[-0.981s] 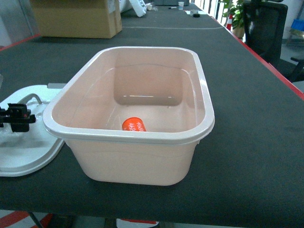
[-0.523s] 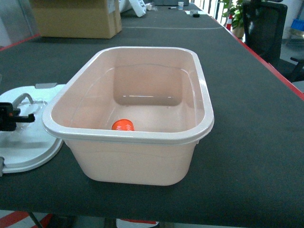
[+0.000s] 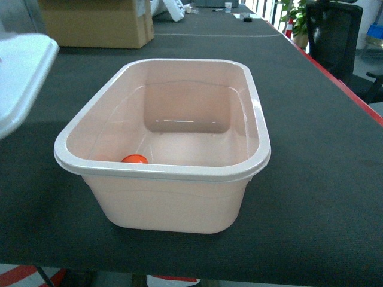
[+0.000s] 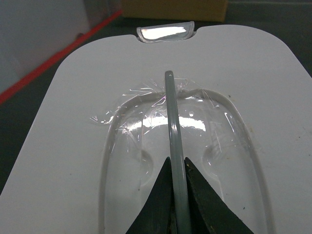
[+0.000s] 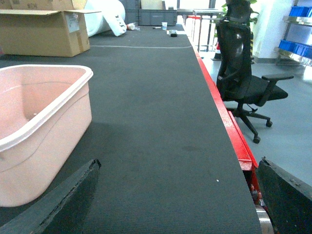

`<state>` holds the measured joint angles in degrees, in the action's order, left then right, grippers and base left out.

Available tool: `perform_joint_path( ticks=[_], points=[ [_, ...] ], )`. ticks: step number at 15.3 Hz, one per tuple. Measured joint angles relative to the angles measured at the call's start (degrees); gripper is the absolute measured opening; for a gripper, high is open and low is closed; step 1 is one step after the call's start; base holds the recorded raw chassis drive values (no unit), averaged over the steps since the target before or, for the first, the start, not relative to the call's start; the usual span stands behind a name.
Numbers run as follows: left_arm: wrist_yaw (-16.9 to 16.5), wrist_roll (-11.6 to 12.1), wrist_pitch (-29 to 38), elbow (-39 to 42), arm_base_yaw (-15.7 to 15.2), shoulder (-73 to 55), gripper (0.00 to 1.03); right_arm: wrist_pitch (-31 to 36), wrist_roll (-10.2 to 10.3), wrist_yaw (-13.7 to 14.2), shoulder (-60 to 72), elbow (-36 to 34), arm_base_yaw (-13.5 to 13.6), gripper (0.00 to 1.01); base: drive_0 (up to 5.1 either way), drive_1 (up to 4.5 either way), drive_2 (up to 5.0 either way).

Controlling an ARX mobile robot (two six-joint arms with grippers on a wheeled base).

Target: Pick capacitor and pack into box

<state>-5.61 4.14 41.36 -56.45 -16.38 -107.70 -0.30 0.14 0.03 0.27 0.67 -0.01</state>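
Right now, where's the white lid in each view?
Head: white lid at the upper left edge, lifted, left of the pink box.
Left wrist: fills the frame, left hand shut on its grey handle.
Right wrist: not in it.
Shared landmark: cardboard box, also in both wrist views.

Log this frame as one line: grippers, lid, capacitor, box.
left gripper: shut on lid handle | lid: lifted | right gripper: open | capacitor: in box
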Motion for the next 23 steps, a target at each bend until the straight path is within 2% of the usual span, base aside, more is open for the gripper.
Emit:
perform_joint_path(
  ticks=[4,5,6,7,8,9,10,12,16,18,20,22,23],
  points=[
    [1.81,-1.09,-1.75,0.72,0.48,4.42,0.02,-0.04,0.00,-0.02,0.00,0.00,0.00,0.98,0.0,0.00,0.0],
    [3.69,-1.86,-3.34,1.60,1.92,8.09,0.02,-0.02,0.00,-0.02,0.00,0.00,0.00,0.98,0.0,0.00,0.0],
    [8.04,-4.04,-5.68,3.80,8.52,14.82,0.02,0.00,0.00,-0.02,0.00,0.00,0.00,0.98,0.0,0.00,0.0],
    [18.99,-5.75,-7.41,5.01,21.68,17.22,0.02,0.00,0.00,-0.02,0.00,0.00,0.00,0.98,0.0,0.00,0.0],
    [26.95,-5.88,-10.60,3.48,33.66,15.63,0.02,0.00,0.00,-0.02,0.00,0.00,0.00,0.98,0.0,0.00,0.0],
    [29.68,-5.70,-12.63,-0.09,42.66,11.43,0.02,0.00,0.00,-0.02,0.00,0.00,0.00,0.98,0.0,0.00,0.0],
    [32.44,-5.68,-14.62,-2.93,46.77,8.31,0.02,0.00,0.00,-0.02,0.00,0.00,0.00,0.98,0.0,0.00,0.0],
    [33.68,-5.68,-16.50,-4.42,47.93,4.28,0.02,0.00,0.00,-0.02,0.00,0.00,0.00,0.98,0.0,0.00,0.0],
    [33.22,-6.19,-17.38,-4.42,48.33,3.06,0.03,0.00,0.00,-0.02,0.00,0.00,0.00,0.98,0.0,0.00,0.0],
    [30.88,-6.80,-15.52,-3.69,48.22,3.08,0.18,-0.02,0.00,-0.02,0.00,0.00,0.00,0.98,0.0,0.00,0.0],
    [24.22,-8.70,-8.07,0.37,47.93,4.85,0.45,0.00,0.00,-0.02,0.00,0.00,0.00,0.98,0.0,0.00,0.0],
    [22.95,-9.05,-4.00,1.25,46.75,8.28,0.63,0.00,0.00,-0.02,0.00,0.00,0.00,0.98,0.0,0.00,0.0],
    [22.32,-9.38,-2.03,1.40,45.11,11.39,0.75,-0.02,0.00,0.00,0.00,0.00,0.00,0.98,0.0,0.00,0.0]
  ],
)
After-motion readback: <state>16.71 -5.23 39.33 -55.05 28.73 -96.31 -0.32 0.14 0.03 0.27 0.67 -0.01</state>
